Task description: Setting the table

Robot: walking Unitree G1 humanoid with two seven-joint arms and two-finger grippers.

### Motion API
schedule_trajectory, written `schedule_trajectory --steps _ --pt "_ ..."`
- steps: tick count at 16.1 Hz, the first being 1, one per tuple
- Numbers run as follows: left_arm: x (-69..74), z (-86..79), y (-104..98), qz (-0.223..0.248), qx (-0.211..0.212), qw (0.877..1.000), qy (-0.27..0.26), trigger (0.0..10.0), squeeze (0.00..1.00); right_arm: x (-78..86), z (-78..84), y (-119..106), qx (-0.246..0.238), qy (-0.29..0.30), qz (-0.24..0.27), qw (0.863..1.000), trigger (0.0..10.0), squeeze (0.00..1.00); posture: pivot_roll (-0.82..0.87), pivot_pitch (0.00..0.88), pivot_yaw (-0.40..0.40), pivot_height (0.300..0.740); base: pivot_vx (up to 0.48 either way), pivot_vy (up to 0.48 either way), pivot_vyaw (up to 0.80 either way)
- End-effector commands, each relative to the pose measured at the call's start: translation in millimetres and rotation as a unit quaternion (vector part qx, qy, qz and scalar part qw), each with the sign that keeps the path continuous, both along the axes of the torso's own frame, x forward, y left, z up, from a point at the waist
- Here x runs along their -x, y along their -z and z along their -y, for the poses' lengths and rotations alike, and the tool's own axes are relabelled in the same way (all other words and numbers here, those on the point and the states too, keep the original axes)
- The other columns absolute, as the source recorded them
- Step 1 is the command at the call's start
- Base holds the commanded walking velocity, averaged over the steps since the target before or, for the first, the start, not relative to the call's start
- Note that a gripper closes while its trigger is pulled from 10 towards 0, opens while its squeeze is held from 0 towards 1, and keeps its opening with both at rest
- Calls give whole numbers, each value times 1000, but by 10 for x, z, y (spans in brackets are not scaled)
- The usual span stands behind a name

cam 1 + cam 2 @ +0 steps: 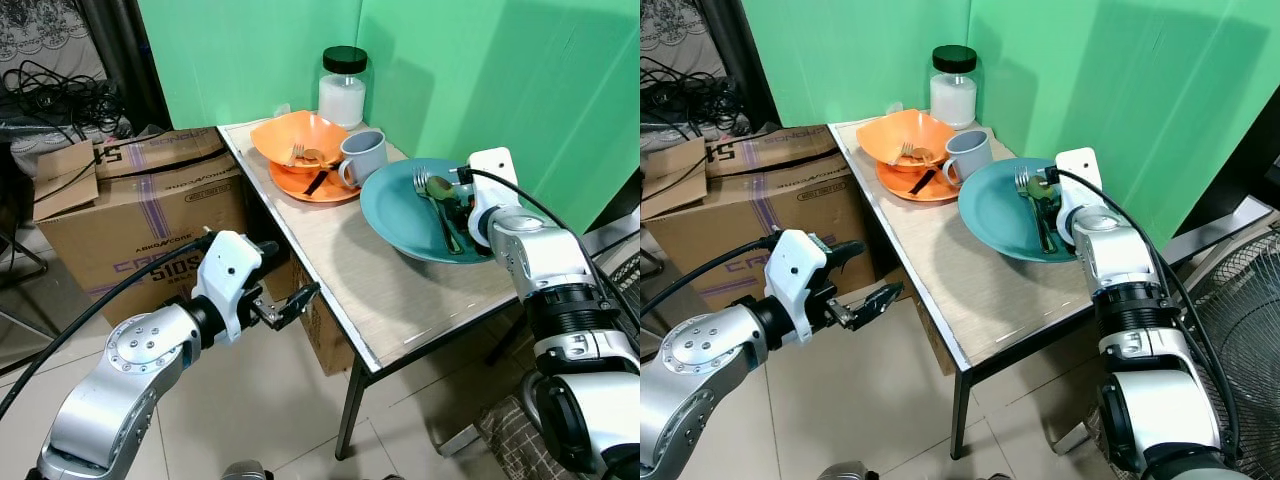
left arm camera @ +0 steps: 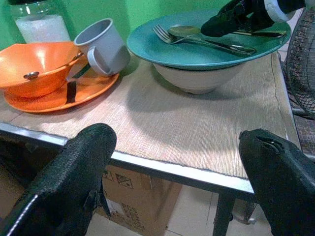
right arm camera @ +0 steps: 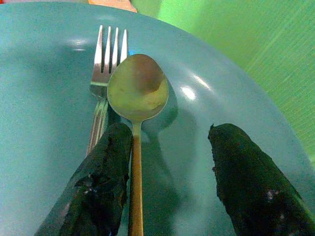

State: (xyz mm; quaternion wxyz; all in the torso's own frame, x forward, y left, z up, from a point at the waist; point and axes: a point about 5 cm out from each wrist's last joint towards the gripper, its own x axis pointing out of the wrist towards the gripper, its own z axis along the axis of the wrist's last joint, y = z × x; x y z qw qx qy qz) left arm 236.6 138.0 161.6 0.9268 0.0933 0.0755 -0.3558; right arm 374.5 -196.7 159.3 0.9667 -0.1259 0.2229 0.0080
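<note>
Spoon (image 3: pixel 137 93) and fork (image 3: pixel 104 73) lie side by side in the teal plate (image 1: pixel 400 215), which sits on a white bowl (image 2: pixel 197 81) on the table (image 1: pixel 350 290).
Right gripper (image 3: pixel 167 182) hovers over the cutlery, fingers spread, one finger beside the spoon's handle, gripping nothing; the step looks like picking up the spoon, which calls for straddling the handle and closing. Left gripper (image 1: pixel 290 305) waits open and empty beside the table edge; orange bowl (image 1: pixel 298 138) and grey mug (image 1: pixel 362 157) stand behind.

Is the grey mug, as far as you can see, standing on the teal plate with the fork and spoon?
No, the grey mug rests on the orange plate beside the orange bowl, apart from the teal plate.
</note>
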Motion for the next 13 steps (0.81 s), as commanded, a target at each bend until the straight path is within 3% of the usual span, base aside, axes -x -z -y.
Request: schedule_trajectory --steps 1,2,3,13 --pt "-26 13 -24 7 -4 1000 4 10000 0 -32 -5 -76 3 -5 9 1000 3294 0 188 0 -30 740 0 0 0" --pt "-30 13 -25 7 -4 1000 4 10000 0 -29 -10 -60 -1 -7 4 1000 2314 0 190 0 -31 740 0 0 0" --pt "-32 14 -25 7 -4 1000 4 10000 0 -19 -19 -21 -2 -11 -10 1000 0 0 189 0 -31 740 0 0 0" --pt "-31 6 -11 3 -7 1000 2 10000 0 0 -111 47 0 -39 -53 998 0 0 194 0 -40 740 0 0 0"
